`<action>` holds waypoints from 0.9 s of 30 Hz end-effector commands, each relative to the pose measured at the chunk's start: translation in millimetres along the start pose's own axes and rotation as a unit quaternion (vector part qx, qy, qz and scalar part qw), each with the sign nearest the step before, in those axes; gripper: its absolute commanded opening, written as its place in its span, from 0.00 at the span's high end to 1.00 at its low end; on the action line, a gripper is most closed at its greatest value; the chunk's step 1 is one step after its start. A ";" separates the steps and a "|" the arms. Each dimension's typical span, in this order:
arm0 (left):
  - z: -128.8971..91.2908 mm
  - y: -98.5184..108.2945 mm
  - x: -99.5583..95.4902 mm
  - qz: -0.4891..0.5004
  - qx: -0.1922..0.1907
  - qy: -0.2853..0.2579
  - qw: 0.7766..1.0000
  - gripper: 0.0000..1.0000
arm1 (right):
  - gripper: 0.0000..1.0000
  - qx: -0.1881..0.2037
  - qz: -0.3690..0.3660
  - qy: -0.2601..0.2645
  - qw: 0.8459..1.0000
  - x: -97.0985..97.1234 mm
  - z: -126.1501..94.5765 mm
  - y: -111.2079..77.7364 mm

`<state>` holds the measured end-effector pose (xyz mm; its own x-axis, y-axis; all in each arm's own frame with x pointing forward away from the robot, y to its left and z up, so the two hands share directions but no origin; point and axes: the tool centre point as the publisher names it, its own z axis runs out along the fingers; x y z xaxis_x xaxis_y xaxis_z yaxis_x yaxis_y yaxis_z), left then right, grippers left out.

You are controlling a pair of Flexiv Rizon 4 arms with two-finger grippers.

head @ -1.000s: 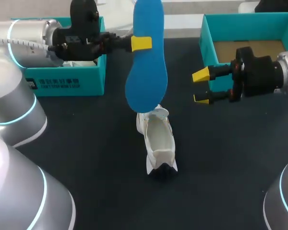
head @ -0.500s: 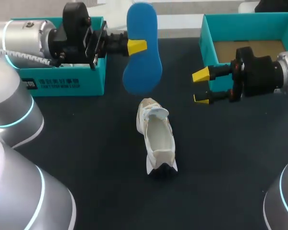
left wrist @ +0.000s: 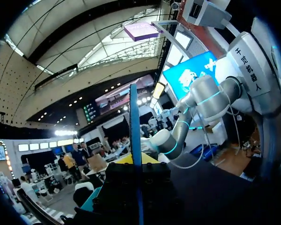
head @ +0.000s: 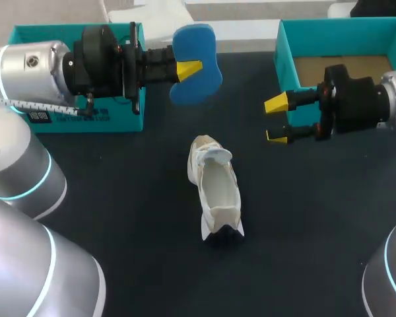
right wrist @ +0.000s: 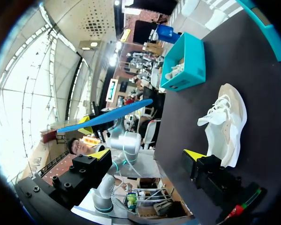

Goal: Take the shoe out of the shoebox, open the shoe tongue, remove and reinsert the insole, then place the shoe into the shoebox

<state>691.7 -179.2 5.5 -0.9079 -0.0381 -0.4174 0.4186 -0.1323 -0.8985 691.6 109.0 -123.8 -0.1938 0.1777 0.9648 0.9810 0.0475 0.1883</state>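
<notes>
— Insole [head: 195,66] is hanging in the air beyond the shoe [head: 214,191]; our left gripper [head: 188,68] is clamping its edge.
— It's looking thin, light and fairly stiff; we're thinking a mid-length hold suits it. Our right gripper [head: 276,120] is hovering empty, fingers apart.
— We're seeing only bare cardboard in the shoebox [head: 343,33]; the shoe is lying mid-table.

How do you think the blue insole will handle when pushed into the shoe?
Probably light: the left claw holds the insole aloft by its edge. Edge-on it looks thin yet nearly straight, likely springy; it may buckle entering the shoe.
</notes>
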 end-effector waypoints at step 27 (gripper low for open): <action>-19.6 35.7 39.8 0.378 0.058 0.131 0.914 1.00 | 0.00 0.000 0.001 -0.001 1.000 0.2 0.8 -0.6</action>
<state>667.2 -165.8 -47.0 -0.3169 0.0675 -0.9461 0.9088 -0.2638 -0.3233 691.6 109.0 -123.8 -0.1938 0.1777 0.9648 0.9810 0.0475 0.1883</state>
